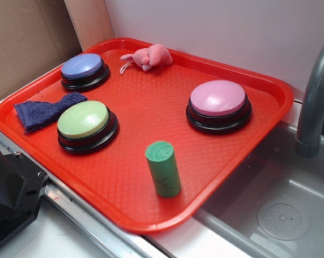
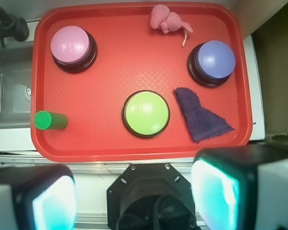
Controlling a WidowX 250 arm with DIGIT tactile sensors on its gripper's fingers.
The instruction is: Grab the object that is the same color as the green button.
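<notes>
A red tray [image 1: 269, 86] is being seen resting beside a sink [image 1: 291, 215], with its raised rim running all the way round. The cylinder [image 1: 163, 168] is being shown standing upright on the tray floor, near the rim that borders the sink and well apart from everything else. In the wrist view the cylinder [image 2: 49, 120] is being seen close to the tray's left edge, with open red floor lying between it and the green button [image 2: 146, 113].

The green button [image 1: 87, 125] is being shown seated near the opposite side, with a purple cloth [image 1: 43, 111] lying just beside it and reaching toward the rim. A blue button [image 1: 85, 70] is being seen close to the far corner, a pink button [image 1: 218, 105] toward the sink side, and a pink plush toy [image 1: 147, 57] near the back rim. A wide stretch of bare floor is being left open in the middle of the tray, between the three buttons and the cylinder.

A grey faucet [image 1: 315, 102] is being seen rising at the sink's edge, well apart from the cylinder.

The gripper [image 2: 134, 196] is being held above and outside the tray's near rim, with its fingers [image 2: 216, 194] spread wide apart and nothing held between them.
</notes>
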